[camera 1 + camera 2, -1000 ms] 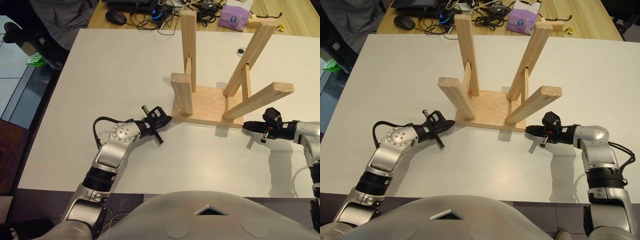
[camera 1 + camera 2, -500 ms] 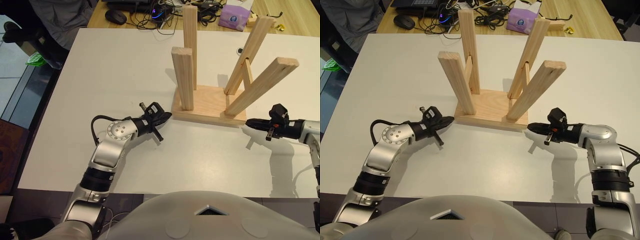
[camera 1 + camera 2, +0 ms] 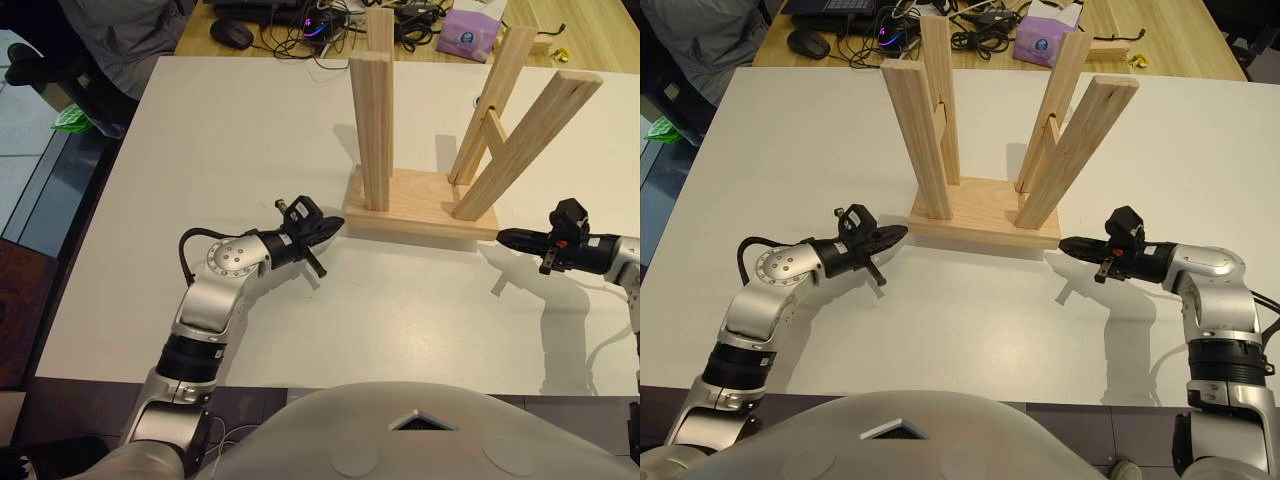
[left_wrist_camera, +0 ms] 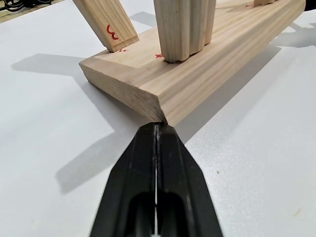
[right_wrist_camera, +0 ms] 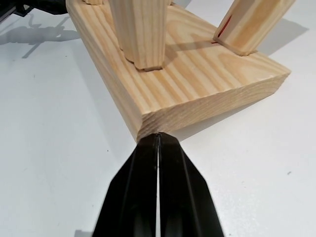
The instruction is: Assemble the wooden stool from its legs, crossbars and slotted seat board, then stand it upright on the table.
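The stool (image 3: 375, 130) is tipped legs-up mid-bench, its seat board's near edge off the table, left claw (image 3: 335, 226) and right claw (image 3: 505, 237) both pinched closed at its near corners; stiff, weighty wood, likely best clamped across the board's edge

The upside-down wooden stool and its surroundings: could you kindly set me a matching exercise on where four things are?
1. pale wooden seat board
2. left black two-finger gripper
3. right black two-finger gripper
4. purple tissue box

A. on the wooden desk beyond the white table
B. shut, tip at the board's near right corner
C. tilted, near edge raised off the white table, legs pointing up
D. shut, tip at the board's near left corner

Pairs: 1-C, 2-D, 3-B, 4-A.
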